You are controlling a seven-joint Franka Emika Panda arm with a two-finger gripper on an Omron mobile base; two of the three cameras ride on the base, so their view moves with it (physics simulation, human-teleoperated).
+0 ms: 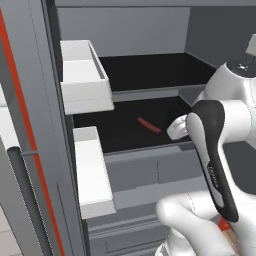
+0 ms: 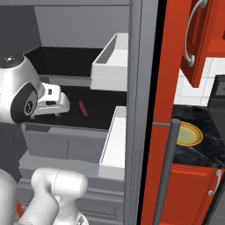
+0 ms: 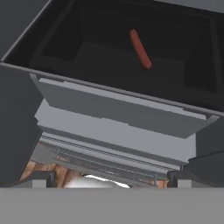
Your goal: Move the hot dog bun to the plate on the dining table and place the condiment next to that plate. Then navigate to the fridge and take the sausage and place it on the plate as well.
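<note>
The fridge (image 1: 145, 172) stands open in front of me, dark grey inside. The sausage (image 1: 149, 125) (image 2: 82, 108) (image 3: 141, 49), thin and reddish-brown, lies alone on its dark middle shelf. My gripper (image 1: 176, 131) (image 2: 60, 110) (image 3: 109, 178) hovers at the shelf's front edge, short of the sausage, open and holding nothing. In the hand view the two fingertips (image 3: 39, 179) stand far apart. Past the fridge door, the yellow plate (image 2: 190, 134) rests on a black marble top. The hot dog bun and the condiment are out of view.
White door shelves (image 1: 85, 75) (image 2: 112, 57) jut out on both sides of the opening. A grey drawer front (image 3: 118, 109) sits just below the sausage's shelf. A long bar handle (image 2: 169, 167) and red cabinets (image 2: 206, 35) stand at the right.
</note>
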